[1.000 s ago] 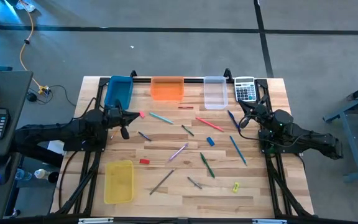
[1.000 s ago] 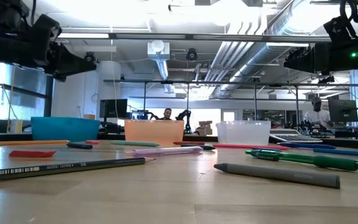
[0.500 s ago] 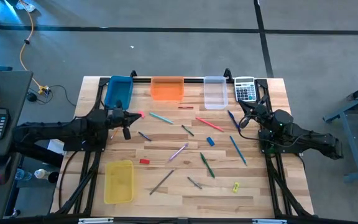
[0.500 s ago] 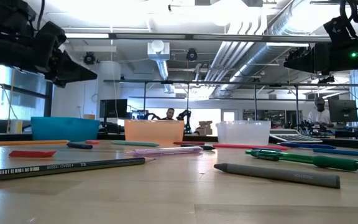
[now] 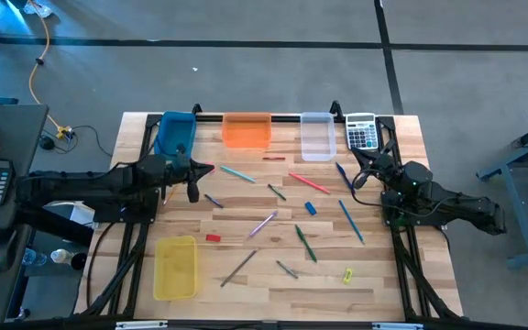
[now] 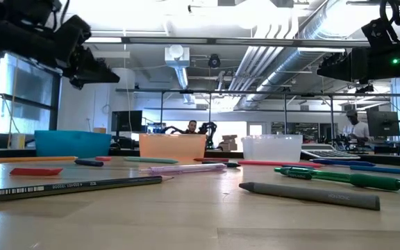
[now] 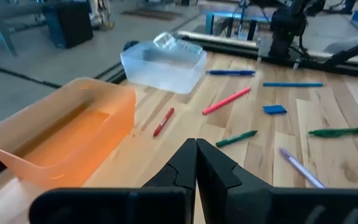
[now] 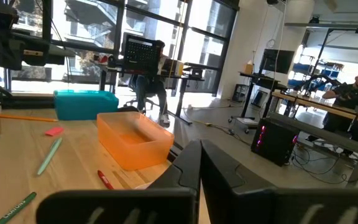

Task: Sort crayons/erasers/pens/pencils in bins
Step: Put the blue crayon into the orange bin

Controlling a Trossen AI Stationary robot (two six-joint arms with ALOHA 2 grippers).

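Observation:
Pens, pencils, crayons and erasers lie scattered on the wooden table [image 5: 374, 275]. Among them are a red pencil [image 5: 309, 183], a green pen [image 5: 305, 243], a blue pen [image 5: 350, 221], a red eraser [image 5: 213, 237] and a red crayon [image 7: 163, 121]. Along the far edge stand the blue bin [image 5: 174, 135], the orange bin [image 5: 246, 129] and the clear bin [image 5: 317, 136]. The yellow bin [image 5: 175, 267] sits near left. My left gripper [image 5: 205, 169] hovers shut above the table's left side, near the blue bin. My right gripper [image 5: 356, 156] waits shut at the far right.
A grey calculator [image 5: 362, 132] lies at the far right corner beside the clear bin. A small yellow piece [image 5: 347, 274] lies near the front right. In the room behind the table, people sit at desks [image 8: 353, 87].
My left gripper has moved toward the table's right edge, still shut and holding nothing. It now points slightly more downward. The things on the table have not moved.

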